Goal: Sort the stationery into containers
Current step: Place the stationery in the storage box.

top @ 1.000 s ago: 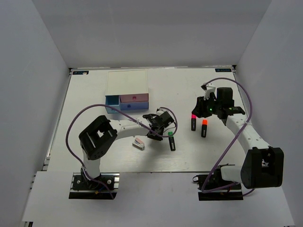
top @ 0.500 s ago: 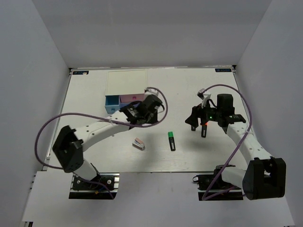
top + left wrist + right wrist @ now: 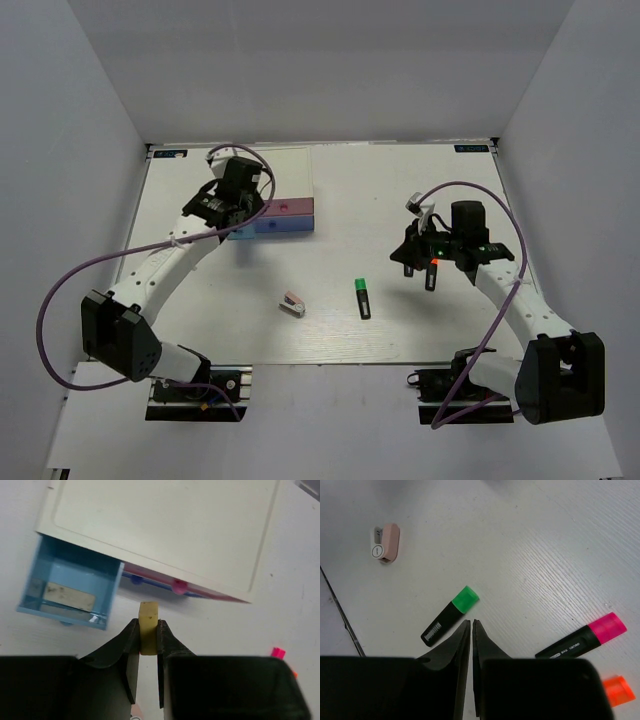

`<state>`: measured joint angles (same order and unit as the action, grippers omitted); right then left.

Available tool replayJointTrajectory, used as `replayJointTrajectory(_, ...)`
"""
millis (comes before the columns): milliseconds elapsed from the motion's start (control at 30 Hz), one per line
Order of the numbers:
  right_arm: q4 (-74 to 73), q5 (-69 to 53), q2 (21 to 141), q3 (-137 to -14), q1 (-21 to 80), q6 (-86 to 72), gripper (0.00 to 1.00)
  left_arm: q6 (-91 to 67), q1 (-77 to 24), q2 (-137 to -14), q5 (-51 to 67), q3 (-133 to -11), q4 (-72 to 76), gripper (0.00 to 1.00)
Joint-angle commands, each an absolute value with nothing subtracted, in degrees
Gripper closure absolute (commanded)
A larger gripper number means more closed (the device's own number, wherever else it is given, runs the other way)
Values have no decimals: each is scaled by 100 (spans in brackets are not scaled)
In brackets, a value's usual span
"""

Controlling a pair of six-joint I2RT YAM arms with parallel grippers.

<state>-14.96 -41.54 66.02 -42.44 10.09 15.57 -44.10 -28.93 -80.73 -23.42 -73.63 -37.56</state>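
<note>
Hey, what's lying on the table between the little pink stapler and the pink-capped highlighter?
Only the green-capped highlighter lies between the stapler and the pink-capped highlighter. The right wrist view shows this most clearly.

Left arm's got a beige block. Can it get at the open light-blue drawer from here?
Probably yes. The light-blue drawer stands pulled out, open on top, and nothing lies between it and the left gripper clamping the beige block. A second block already lies inside, with bare floor beside it.
</note>
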Motion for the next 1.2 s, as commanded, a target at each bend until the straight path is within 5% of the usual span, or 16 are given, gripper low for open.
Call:
replayJointTrajectory(0, -1327, -4228, 6460, -4201, 1063, 1600, 88, -4544, -2532, -7813, -2382, -7313, -3981, 97)
replayJointTrajectory(300, -1292, -4104, 6451, -4157, 1099, 1573, 71, -4368, -2039, -7813, -2435, -7137, -4000, 93)
replayJointTrajectory(567, -1301, -4043, 6486, -4210, 1081, 1608, 63, -4298, -1873, -7866, -2382, -7075, -3894, 56)
replayJointTrajectory(733, -1345, -4034, 6478, -4201, 1090, 1626, 63, -4192, -1872, -7919, -2277, -7215, -3832, 43)
replayJointTrajectory(867, -1362, -4025, 6460, -4210, 1081, 1661, 57, -4131, -1872, -7762, -2057, -7348, -3771, 42)
replayJointTrajectory(967, -1389, -4182, 6469, -4210, 1063, 1714, 10, -3930, -1872, -7358, -1697, -7261, -3771, 71)
replayJointTrajectory(1000, -1328, -4227, 6460, -4175, 1020, 1688, 10, -3929, -1872, -7226, -1557, -7077, -3831, 88)
replayJointTrajectory(1033, -1310, -4228, 6425, -4157, 1046, 1705, 10, -3929, -1872, -6937, -1477, -6962, -3832, 95)
replayJointTrajectory(1167, -1116, -4377, 6477, -4052, 1055, 1617, 14, -3929, -1872, -6217, -1187, -6015, -4017, 100)
